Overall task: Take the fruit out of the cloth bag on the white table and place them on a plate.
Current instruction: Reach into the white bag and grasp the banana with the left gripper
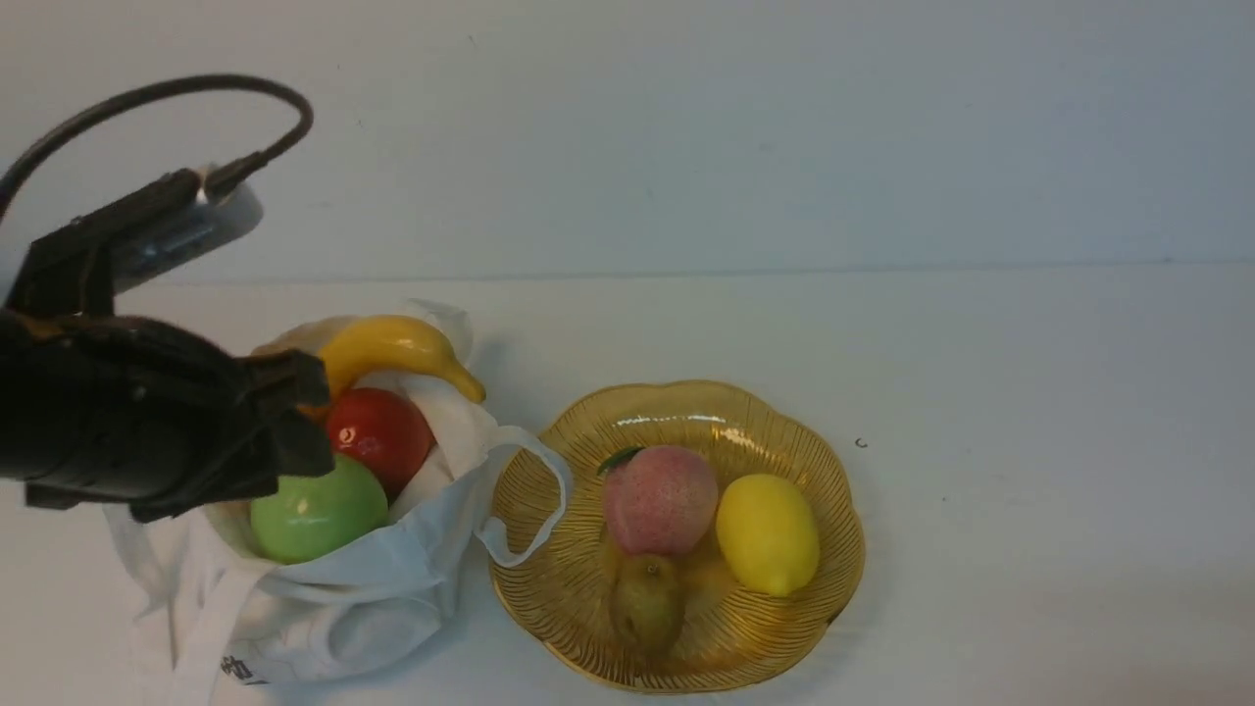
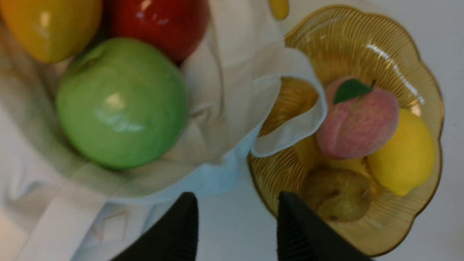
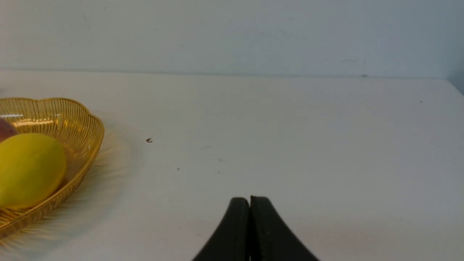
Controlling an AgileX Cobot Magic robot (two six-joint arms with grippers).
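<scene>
Plainly, the soft white cloth tote bag (image 1: 373, 579) lay slumped on the white worktop (image 1: 1029, 392) with its mouth open. In that mouth sat a glossy round green apple (image 1: 316, 512), with a glossy red apple (image 1: 380, 436) touching it on the far side. The curved yellow banana (image 1: 392, 345) lay across the bag's far rim, and the left wrist view showed an orange-yellow round fruit (image 2: 50, 27) tucked beside the apples. The banana's long axis ran along that rim, its tip drooping toward the ribbed amber glass plate (image 1: 784, 431) just beside the bag. One white strap loop (image 1: 564, 485) of the bag draped over the plate's edge. The left fingers (image 2: 181, 232) hung above the bag, spread apart with nothing between them. The right fingers (image 3: 239, 228) were pressed together, empty, well apart from the bag. The green apple looked hard, smooth and probably light, so it might slip. A hold across its widest middle seemed safest, the bag's cloth being likely to yield.
</scene>
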